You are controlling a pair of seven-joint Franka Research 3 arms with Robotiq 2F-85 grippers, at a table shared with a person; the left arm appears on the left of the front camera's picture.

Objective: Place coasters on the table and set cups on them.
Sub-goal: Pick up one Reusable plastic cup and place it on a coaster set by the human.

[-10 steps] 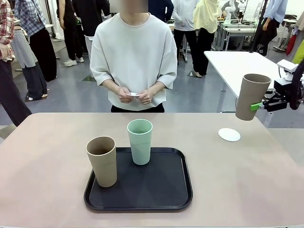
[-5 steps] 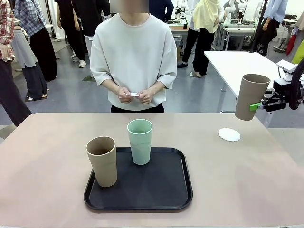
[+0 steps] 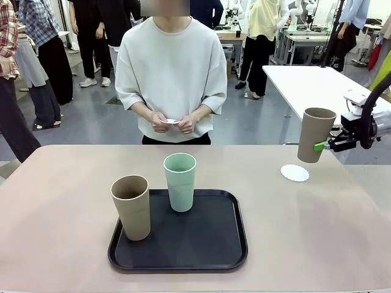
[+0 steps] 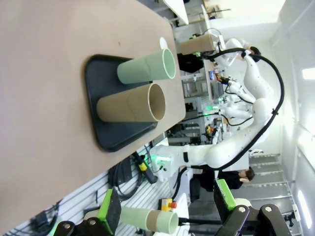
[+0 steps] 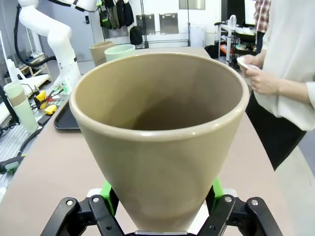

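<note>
1. Jaws of left gripper (image 4: 166, 196) spread wide, holding nothing.
2. Black tray (image 3: 208, 244) at near centre of table (image 3: 61, 213): tan cup (image 3: 131, 207) at its left, mint cup (image 3: 180, 182) farther back.
3. White coaster (image 3: 295, 173) flat at far right.
4. Right gripper (image 3: 317, 145) clenched on second tan cup (image 3: 316, 131), raised above that coaster.
5. Person's hands (image 3: 173, 122) beyond far edge, pinching something white.

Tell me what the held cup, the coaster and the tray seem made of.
The held cup: matte tan, thick rounded rim, faint sheen; likely plastic or fibre composite. The coaster: thin, flat, white, scalloped edge; looks like paper. The tray: matte black, rounded raised rim; probably moulded plastic.
</note>
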